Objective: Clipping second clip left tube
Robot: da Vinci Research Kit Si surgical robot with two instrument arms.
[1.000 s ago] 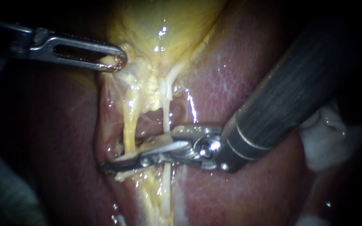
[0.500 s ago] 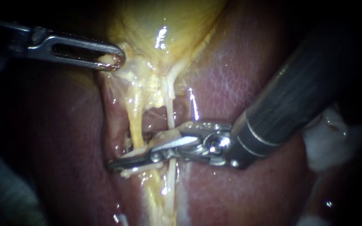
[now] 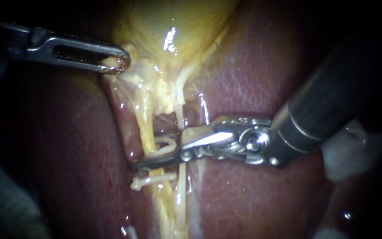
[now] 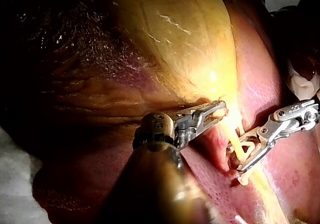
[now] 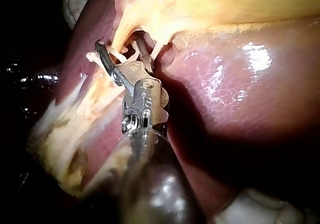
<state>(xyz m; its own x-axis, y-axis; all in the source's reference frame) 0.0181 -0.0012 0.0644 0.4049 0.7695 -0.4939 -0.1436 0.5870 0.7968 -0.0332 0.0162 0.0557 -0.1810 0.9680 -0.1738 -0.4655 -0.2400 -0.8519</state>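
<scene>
Right instrument (image 3: 158, 151) farther right, jaws apparently off clip (image 3: 166, 142).

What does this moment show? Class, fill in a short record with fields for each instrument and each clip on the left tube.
Left instrument: jaws shut on gallbladder
Right instrument: jaws open, set across left tube
Upper clip: white, on left tube, in the gap between those jaws
Lower clip: white, on left tube, clear of the jaws
Surroundings: liver

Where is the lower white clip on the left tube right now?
In the endoscope view, the lower clip sits across the left tube, just below the tip of the right instrument and beside the thin white tube.
</scene>
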